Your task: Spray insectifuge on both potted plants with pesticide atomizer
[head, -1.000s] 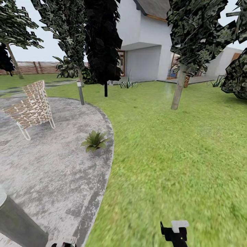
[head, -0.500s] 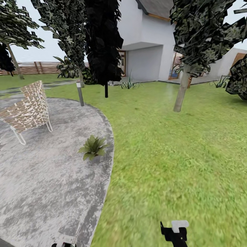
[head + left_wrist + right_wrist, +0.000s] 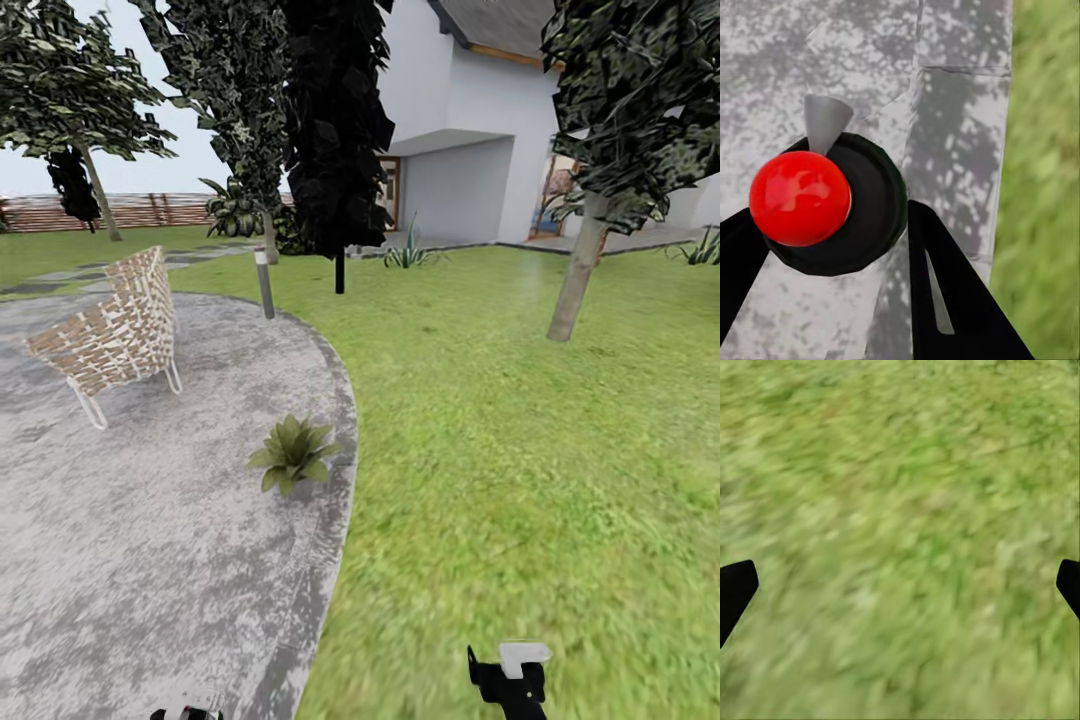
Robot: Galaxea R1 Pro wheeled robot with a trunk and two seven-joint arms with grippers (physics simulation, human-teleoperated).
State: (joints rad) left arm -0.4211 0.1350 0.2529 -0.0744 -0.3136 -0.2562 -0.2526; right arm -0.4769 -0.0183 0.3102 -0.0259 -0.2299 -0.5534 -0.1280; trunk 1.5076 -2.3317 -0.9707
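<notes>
While potted plant (image 3: pixel 293 452) sits ahead, left end effector (image 3: pixel 825 247) grips an atomizer (image 3: pixel 832 202).

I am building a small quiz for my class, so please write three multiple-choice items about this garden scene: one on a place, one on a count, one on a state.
1. Where does the potted plant stand?
A. On the lawn beside the house
B. On the patio, near its edge by the lawn
C. On the woven chair

2. How many woven chairs show in the head view?
A. One
B. Two
C. Three

3. How is the right gripper?
A. Shut on a bottle
B. Open, empty
C. Shut on a leaf

Answers:
1 B: the potted plant sits on the patio beside the lawn.
2 A: one woven chair stands there.
3 B: the right gripper has its fingertips far apart, with grass between them.
</notes>
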